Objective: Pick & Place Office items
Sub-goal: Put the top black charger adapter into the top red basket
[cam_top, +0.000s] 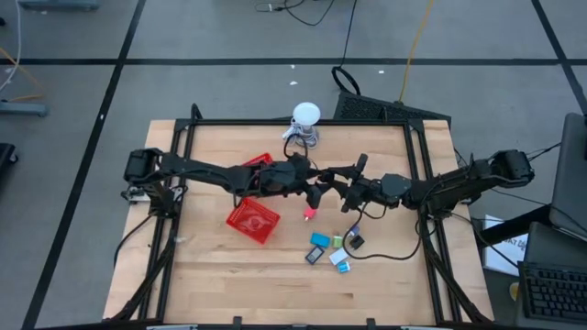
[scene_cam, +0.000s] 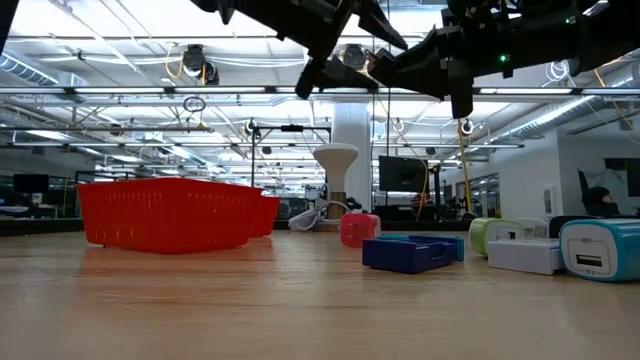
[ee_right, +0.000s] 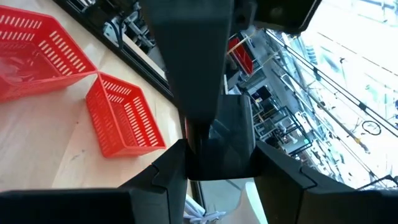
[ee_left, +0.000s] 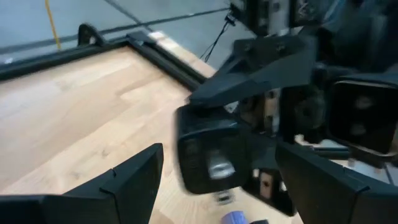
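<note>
My right gripper [ee_right: 217, 167] is shut on a small black piece [ee_right: 219, 140], high above the middle of the table [cam_top: 220, 284]. My left gripper [ee_left: 219, 152] is open, and its fingers stand on either side of the same black piece [ee_left: 208, 155] with gaps showing. The two grippers meet tip to tip in the high view, the left [cam_top: 316, 188] and the right [cam_top: 334, 180]. A pink-red piece [cam_top: 309, 214] lies on the table below them. Several more pieces lie nearer the front: light blue [cam_top: 319, 240], dark blue [cam_top: 314, 257], green [cam_top: 337, 242], black [cam_top: 354, 241] and white-blue [cam_top: 342, 265]. My right gripper pinches the black piece by two opposite sides [ee_right: 245, 146] between its two fingers. The fingers come about level from the table's right side. The piece is lifted clear, well above the table.
One red mesh basket [cam_top: 252, 220] stands left of the pieces and another [cam_top: 260, 163] behind it, under my left arm. A white round-headed gadget [cam_top: 305, 117] with a cable stands at the far edge. Bare wood lies at the front left.
</note>
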Controlling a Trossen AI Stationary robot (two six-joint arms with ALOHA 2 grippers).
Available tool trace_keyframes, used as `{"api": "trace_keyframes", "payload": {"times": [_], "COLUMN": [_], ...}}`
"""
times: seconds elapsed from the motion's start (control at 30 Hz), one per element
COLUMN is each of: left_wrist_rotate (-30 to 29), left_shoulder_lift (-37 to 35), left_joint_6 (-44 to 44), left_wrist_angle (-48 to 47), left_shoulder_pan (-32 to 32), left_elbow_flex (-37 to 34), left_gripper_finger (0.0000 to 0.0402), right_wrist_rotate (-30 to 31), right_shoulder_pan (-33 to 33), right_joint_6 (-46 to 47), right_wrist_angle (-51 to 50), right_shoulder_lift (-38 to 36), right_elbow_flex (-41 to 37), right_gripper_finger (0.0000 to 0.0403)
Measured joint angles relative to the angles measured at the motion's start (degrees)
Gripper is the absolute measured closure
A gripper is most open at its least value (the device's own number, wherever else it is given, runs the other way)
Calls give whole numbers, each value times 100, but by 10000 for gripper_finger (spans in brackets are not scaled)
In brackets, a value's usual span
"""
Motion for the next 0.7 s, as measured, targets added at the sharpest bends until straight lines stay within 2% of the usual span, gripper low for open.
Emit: {"api": "trace_keyframes", "payload": {"times": [0.17,0.5,0.7], "left_wrist_rotate": [-4,-15,8], "left_shoulder_lift": [-7,-7,-73], "left_joint_6": [-160,-230,11], "left_wrist_angle": [128,177,150], "left_shoulder_pan": [50,76,98], "left_elbow_flex": [0,0,0], "left_gripper_finger": [114,254,254], "right_wrist_rotate": [-4,26,28], "right_shoulder_pan": [0,0,0], "right_joint_6": [31,36,202], "right_wrist_angle": [0,-46,-48], "right_shoulder_lift": [0,0,0], "right_elbow_flex": [0,0,0], "right_gripper_finger": [265,265,265]}}
